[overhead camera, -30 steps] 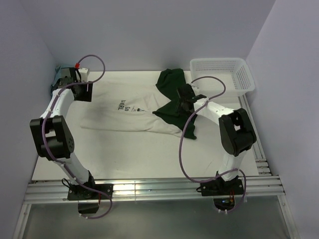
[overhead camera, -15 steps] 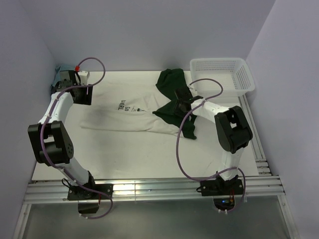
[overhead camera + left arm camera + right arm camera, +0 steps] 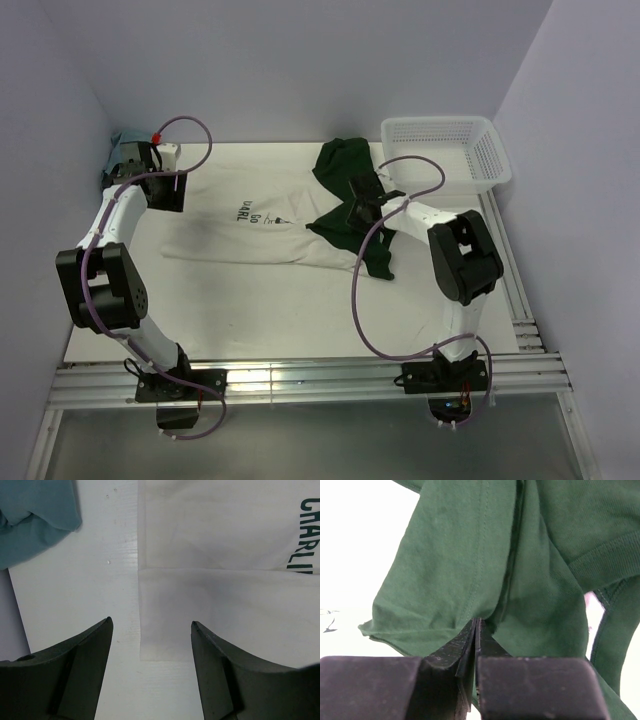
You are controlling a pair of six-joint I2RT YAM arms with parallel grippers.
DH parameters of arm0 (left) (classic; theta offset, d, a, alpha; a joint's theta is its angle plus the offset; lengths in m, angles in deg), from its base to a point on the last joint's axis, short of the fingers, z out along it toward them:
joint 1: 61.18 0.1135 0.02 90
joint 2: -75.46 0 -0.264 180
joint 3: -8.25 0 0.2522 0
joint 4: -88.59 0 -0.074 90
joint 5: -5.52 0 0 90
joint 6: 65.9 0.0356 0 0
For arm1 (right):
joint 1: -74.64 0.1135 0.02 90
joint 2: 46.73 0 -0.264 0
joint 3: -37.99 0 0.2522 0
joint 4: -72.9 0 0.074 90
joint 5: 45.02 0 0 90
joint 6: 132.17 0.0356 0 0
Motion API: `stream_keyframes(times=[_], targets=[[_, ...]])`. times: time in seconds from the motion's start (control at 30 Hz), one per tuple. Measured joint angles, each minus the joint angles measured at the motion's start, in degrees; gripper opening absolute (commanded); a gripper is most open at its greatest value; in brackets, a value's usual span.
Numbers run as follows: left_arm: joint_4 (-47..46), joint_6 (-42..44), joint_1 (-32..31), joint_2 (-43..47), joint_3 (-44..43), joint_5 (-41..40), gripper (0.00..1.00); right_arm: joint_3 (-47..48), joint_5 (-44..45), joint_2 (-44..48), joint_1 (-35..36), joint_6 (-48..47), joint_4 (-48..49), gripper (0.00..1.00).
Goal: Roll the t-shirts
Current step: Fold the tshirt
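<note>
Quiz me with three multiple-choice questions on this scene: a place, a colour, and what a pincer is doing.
1. Where is the white mesh basket?
A. far right corner of the table
B. near left corner
C. middle of the table

2. What colour are the t-shirt sleeves?
A. red
B. dark green
C. yellow

3. The right pincer is:
A. wide open over bare table
B. holding the basket
C. shut on the t-shirt's green sleeve

Answers:
1 A, the top view shows it at the far right.
2 B, both sleeves look dark green.
3 C, its wrist view shows it pinching green cloth.
</note>
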Motion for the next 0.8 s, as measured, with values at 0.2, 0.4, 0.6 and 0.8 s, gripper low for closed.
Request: stream_keyframes(times=[0.2, 0.4, 0.6, 0.8], targets=[[0.07, 0.20, 0.00, 0.00, 0.00, 0.02, 0.69, 5.49, -0.04, -2.47, 0.00, -0.61, -1.99, 0.00], [0.31, 0.22, 0.00, 0.00, 0.00, 0.07, 0.69, 17.20, -0.04, -5.75, -0.02, -1.81, -5.33, 0.00], [0.46, 0.42, -0.02, -0.02, 0.00, 0.17, 0.69, 25.27, 0.26, -8.24, -0.20, -2.97, -7.48, 0.13], [0.46, 0.44, -0.17, -0.02, 0.37, 0.63, 0.69, 10.95, -0.17, -3.96, -0.44, -2.08, -5.66, 0.33]])
